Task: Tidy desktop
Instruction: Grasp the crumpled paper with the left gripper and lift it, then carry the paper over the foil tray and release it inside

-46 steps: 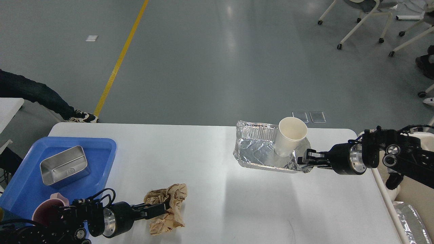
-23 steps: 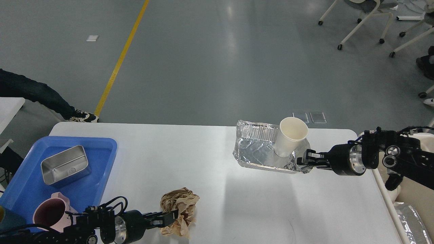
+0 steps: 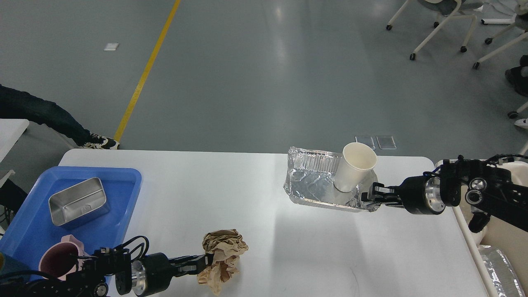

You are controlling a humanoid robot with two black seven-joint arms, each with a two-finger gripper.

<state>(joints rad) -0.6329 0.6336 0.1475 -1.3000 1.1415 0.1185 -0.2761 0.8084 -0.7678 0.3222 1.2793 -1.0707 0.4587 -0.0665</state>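
Observation:
The white desktop [image 3: 264, 231] fills the lower view. My left gripper [image 3: 207, 261] is shut on a crumpled brown paper ball [image 3: 225, 255] near the front edge. My right gripper [image 3: 368, 196] is shut on the right rim of a crinkled foil tray [image 3: 313, 185] and holds it well above the desktop. A white paper cup [image 3: 353, 167] leans tilted inside the foil tray at its right end.
A blue plastic tray [image 3: 119, 202] at the left edge holds a steel box [image 3: 79, 202] and a pink cup [image 3: 60, 258]. A cream bin [image 3: 501, 243] with foil [image 3: 497, 266] in it stands off the right edge. Chairs and a person's leg lie beyond the table.
My left gripper has carried the paper ball to the right along the front edge. My right gripper and the foil tray have barely moved; the cup tilted a little more to the right.

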